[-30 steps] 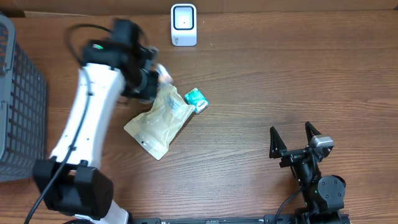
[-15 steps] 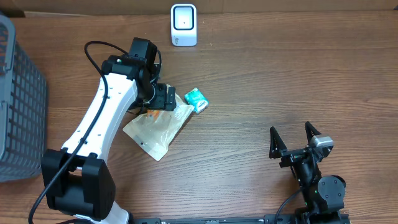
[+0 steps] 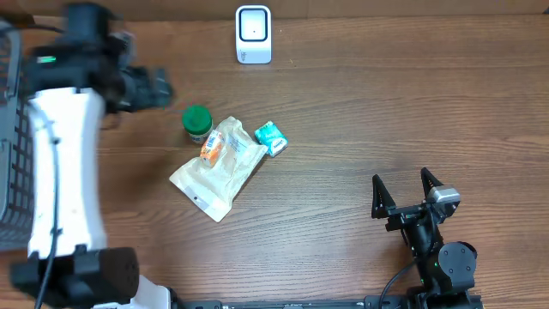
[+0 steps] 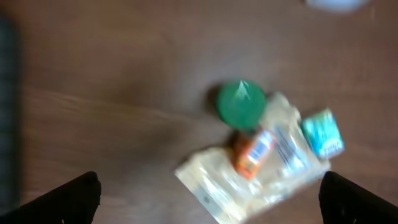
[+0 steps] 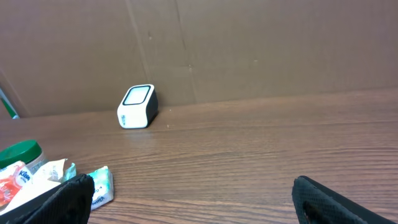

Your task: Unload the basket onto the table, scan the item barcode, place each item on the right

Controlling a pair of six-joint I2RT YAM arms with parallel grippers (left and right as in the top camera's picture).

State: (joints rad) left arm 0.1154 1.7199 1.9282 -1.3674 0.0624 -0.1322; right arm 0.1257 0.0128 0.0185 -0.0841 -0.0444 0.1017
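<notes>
Overhead: even, bright light, faint soft shadows; left arm motion-blurred. Left wrist view dim, smeared throughout. Right wrist view crisp, barcode scanner sharp.

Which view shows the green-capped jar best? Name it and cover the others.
Overhead: the green-capped jar is whole and sharp, beside the pouch. Left wrist shows it from above too, but blurred. Right wrist catches mainly its cap at the left edge.

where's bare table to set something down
Widest bare wood: middle and right, bordered by the scanner, the teal packet and the right gripper. Also the front strip below the pouch. Crowded: left of centre, where green-lidded jar, pouch and packet bunch up; the basket takes the left edge.
</notes>
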